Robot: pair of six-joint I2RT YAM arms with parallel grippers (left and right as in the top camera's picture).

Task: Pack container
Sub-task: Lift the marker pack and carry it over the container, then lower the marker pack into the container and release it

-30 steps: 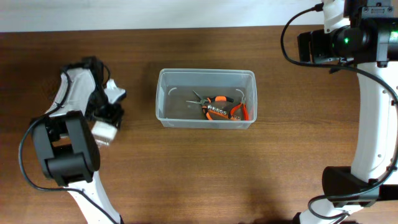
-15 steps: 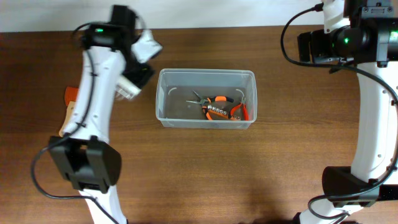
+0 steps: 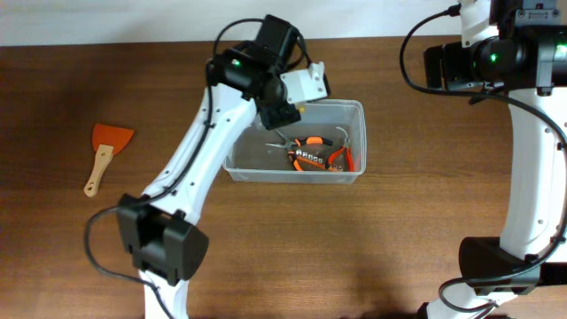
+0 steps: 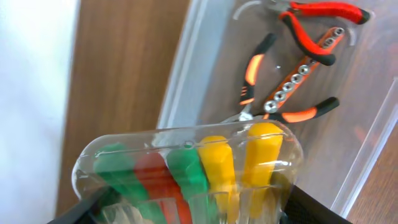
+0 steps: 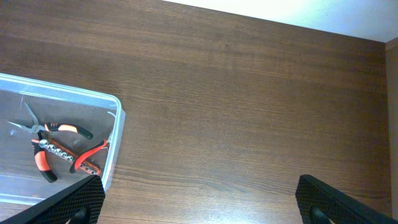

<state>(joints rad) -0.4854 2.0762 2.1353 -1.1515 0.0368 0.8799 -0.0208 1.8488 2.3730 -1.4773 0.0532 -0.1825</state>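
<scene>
Brown wooden desk. The container [image 3: 292, 174] sits mid-desk toward the far edge, pliers [image 3: 310, 142] inside. Left gripper [image 3: 297, 91] pinches what looks like a screwdriver pack [image 4: 205, 168] over its far rim; the next move should be to lower and release. Right gripper [image 5: 205, 199] spread, idle.

At 6 o'clock the left gripper [image 4: 194, 211] clamps a clear screwdriver pack [image 4: 186, 165], handles green, red, yellow. Toward 1 o'clock, pliers [image 4: 252, 68] and a socket rail [image 4: 298, 78] lie in the container [image 4: 178, 87].
</scene>
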